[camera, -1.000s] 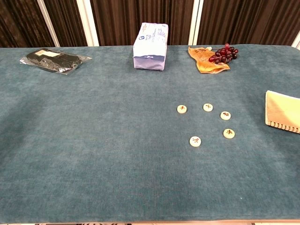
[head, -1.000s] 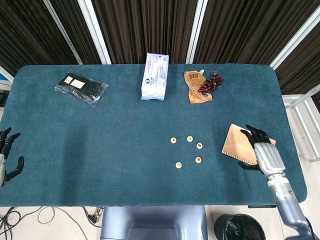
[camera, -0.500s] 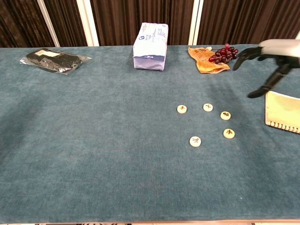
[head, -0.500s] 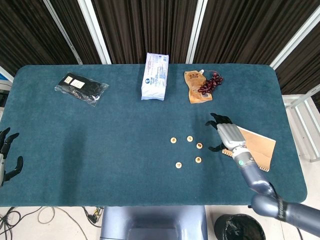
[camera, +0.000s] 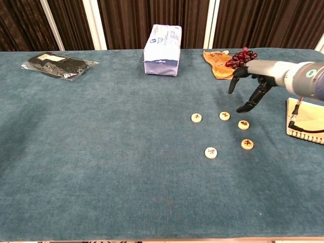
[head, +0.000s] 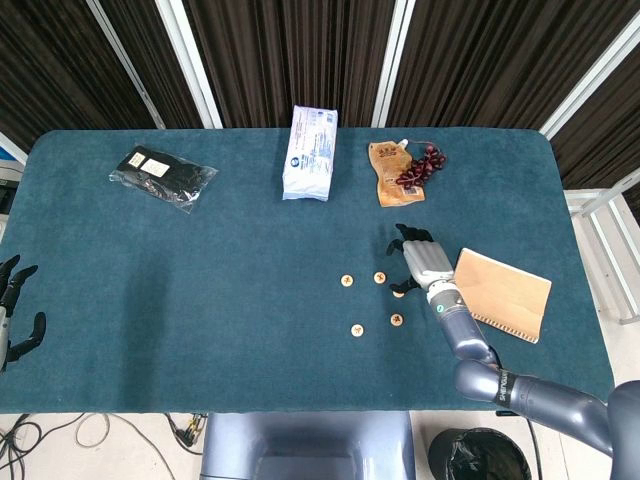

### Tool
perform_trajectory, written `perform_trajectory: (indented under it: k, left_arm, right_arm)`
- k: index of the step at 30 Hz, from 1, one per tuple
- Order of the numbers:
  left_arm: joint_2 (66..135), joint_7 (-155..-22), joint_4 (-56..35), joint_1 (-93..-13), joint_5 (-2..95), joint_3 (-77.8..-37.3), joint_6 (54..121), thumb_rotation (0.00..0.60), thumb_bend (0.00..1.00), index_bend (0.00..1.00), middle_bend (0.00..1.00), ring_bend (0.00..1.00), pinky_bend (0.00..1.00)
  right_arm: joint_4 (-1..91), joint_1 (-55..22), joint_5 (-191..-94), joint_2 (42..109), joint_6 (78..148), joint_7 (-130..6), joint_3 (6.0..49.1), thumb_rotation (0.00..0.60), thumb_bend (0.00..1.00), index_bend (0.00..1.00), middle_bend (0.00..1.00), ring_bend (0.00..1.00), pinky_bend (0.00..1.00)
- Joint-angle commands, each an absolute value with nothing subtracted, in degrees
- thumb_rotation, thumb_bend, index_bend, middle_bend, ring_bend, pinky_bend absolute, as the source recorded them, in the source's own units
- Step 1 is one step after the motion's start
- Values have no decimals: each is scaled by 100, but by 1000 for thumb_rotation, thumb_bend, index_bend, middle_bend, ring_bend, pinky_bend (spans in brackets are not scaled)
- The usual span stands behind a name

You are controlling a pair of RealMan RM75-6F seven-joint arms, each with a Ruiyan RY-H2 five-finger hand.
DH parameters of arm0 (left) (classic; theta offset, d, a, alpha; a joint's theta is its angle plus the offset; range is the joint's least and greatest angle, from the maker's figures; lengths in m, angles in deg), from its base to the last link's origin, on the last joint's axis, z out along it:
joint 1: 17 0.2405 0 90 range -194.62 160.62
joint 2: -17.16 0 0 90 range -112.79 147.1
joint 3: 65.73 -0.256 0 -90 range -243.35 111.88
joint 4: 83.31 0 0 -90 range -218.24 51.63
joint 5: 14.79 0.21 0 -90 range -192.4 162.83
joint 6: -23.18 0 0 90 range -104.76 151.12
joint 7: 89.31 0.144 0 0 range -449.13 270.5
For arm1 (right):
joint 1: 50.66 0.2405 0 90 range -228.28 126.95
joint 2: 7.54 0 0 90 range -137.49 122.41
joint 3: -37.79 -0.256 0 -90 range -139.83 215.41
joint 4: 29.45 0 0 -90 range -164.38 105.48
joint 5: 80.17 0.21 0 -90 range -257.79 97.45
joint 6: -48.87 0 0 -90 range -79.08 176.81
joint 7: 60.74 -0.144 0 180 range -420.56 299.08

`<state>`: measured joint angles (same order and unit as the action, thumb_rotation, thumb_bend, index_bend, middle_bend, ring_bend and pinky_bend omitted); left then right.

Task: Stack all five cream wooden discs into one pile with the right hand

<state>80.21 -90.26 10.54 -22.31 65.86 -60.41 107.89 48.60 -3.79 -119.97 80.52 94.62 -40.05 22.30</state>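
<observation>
Several cream wooden discs lie apart on the blue table right of centre: one [camera: 196,118] at the left, one [camera: 224,116] beside it, one [camera: 243,124] further right, and two nearer ones [camera: 247,144] [camera: 211,152]. My right hand [camera: 253,81] hovers just above the far right discs with its fingers spread and nothing in it; a dark fingertip [camera: 243,108] hangs close over the disc [head: 398,292] on that side. In the head view the right hand [head: 420,258] partly overlaps that disc. My left hand [head: 12,310] stays at the table's left edge, fingers apart, holding nothing.
A tan spiral notebook [head: 503,293] lies right of the discs. Along the far edge are a black packet [head: 163,176], a white and blue pack [head: 310,153], an orange pouch [head: 388,180] and dark red grapes [head: 424,165].
My right hand has moved left from over the notebook to above the discs, uncovering the notebook. The discs and the left hand have not moved.
</observation>
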Motion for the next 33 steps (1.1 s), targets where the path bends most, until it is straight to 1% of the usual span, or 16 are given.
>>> perform_trajectory:
  k: [1, 5, 14, 26, 33]
  left_arm:
    - [8020, -9035, 1057, -2231, 6572, -6037, 10781, 600, 467, 147, 0, 0, 0]
    - [8017, -9034, 1063, -2232, 6562, -6036, 10772, 600, 466, 147, 0, 0, 0]
    - [8012, -9057, 1074, -2232, 6537, -6028, 10755, 600, 467, 147, 0, 0, 0]
    - [8009, -9077, 1080, -2232, 6514, -6018, 10743, 600, 467, 147, 0, 0, 0]
    - [7999, -9127, 1092, -2229, 6472, -6002, 10726, 600, 467, 148, 0, 0, 0]
  right_arm:
    - [4732, -328, -11943, 8188, 9498, -3993, 2266, 600, 275, 392, 0, 0, 0]
    - [4515, -274, -11826, 8450, 9695, -3950, 2248, 600, 282, 418, 0, 0, 0]
    - [4276, -194, -11731, 8706, 9709, -3960, 2242, 600, 282, 445, 0, 0, 0]
    - [3992, -187, -11819, 8911, 9677, -4008, 2297, 600, 283, 475, 0, 0, 0]
    - [3838, -195, -11852, 9001, 9636, -4052, 2298, 600, 308, 498, 0, 0, 0]
